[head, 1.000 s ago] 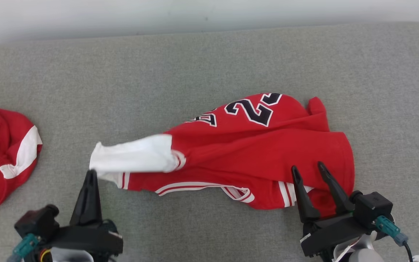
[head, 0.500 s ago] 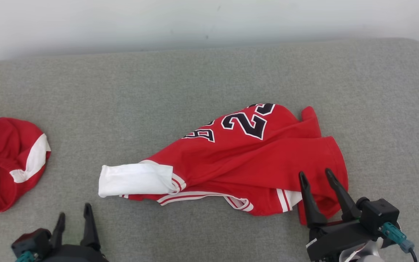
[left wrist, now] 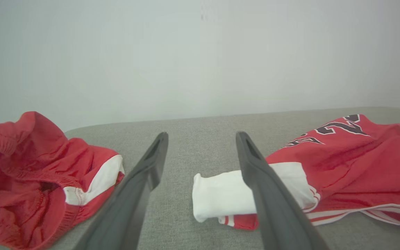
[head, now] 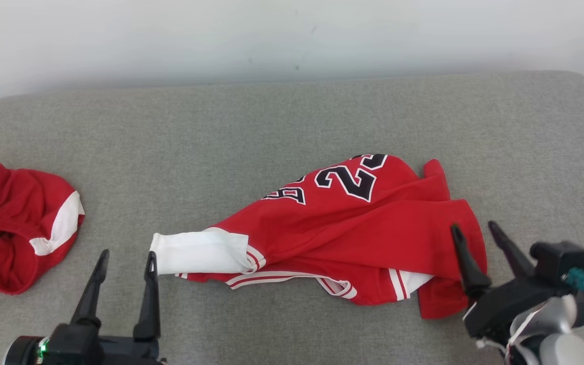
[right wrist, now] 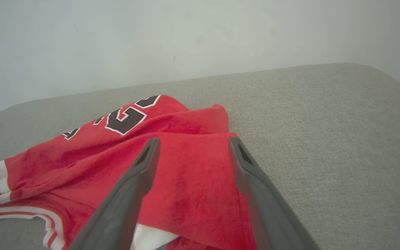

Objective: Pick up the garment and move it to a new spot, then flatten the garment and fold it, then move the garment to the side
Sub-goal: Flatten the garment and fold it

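Pale wall (head: pixel 292 35) behind, grey cushion (head: pixel 271 126) in front of it; the head camera has tilted since a second ago, so more wall shows.

- The red jersey (head: pixel 363 228) is crumpled, right of the cushion's middle and toward the front edge, with the "23" lettering on its far side. Also seen from the left wrist (left wrist: pixel 359 156) and the right wrist (right wrist: pixel 186 173).
- Its white end (head: pixel 201 252) points at the cushion's left edge. A second ago it was pinched and held up off the cushion; it now lies flat (left wrist: pixel 221 198), let go.
- The left gripper (head: pixel 127 253) was clamped on that white end then. Its jaws now stand wide and empty, pulled back toward the front edge. One fingertip sits just beside the end's left border (left wrist: pixel 202 136).
- The right gripper (head: pixel 473 226) has wide jaws with nothing in them, same as before. Earlier both fingers lay over the jersey's near right part; it now straddles the jersey's right edge, one finger over red cloth and one over bare cushion (right wrist: pixel 194 140). I cannot tell whether it touches the cloth.
- The second red garment (head: pixel 13 223) with a white stripe is bunched at the cushion's left edge (left wrist: pixel 30 173), well apart from the jersey, lying as before.
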Controlling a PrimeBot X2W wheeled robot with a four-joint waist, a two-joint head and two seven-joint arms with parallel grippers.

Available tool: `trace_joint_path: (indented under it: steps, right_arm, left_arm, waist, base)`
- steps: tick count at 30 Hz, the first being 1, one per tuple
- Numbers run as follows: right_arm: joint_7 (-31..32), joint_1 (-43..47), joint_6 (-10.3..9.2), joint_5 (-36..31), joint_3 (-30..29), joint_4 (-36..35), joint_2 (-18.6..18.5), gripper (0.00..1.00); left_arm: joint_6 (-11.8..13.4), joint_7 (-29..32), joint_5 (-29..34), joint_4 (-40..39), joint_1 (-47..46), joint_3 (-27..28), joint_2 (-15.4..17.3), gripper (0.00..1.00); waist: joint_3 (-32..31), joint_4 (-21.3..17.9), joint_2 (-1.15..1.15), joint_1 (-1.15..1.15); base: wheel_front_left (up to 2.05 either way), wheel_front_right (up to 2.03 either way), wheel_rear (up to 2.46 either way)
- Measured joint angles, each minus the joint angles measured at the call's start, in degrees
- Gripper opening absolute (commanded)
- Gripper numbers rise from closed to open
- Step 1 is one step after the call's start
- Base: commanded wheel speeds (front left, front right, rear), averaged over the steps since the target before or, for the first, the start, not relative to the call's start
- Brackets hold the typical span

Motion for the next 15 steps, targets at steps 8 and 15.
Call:
trace_joint_path:
  steps: [8,15]
  right_arm:
    - [17.58,-1.15,0.00,-0.70,-7.90,-3.57,1.77,1.00]
    - [30.10,-7.63,0.00,-2.98,-14.97,-1.30,3.02,1.00]
  left_arm:
    - [-3.96,-0.01,4.98,-1.83,4.14,4.13,-6.12,1.00]
    - [-8.27,-0.01,6.80,0.29,4.30,6.99,-9.47,1.00]
  waist:
    - [-1.02,0.93,0.00,0.00]
    - [-0.09,1.94,0.00,0.00]
  base:
    - [0.00,0.00,0.00]
    - [0.00,0.00,0.00]
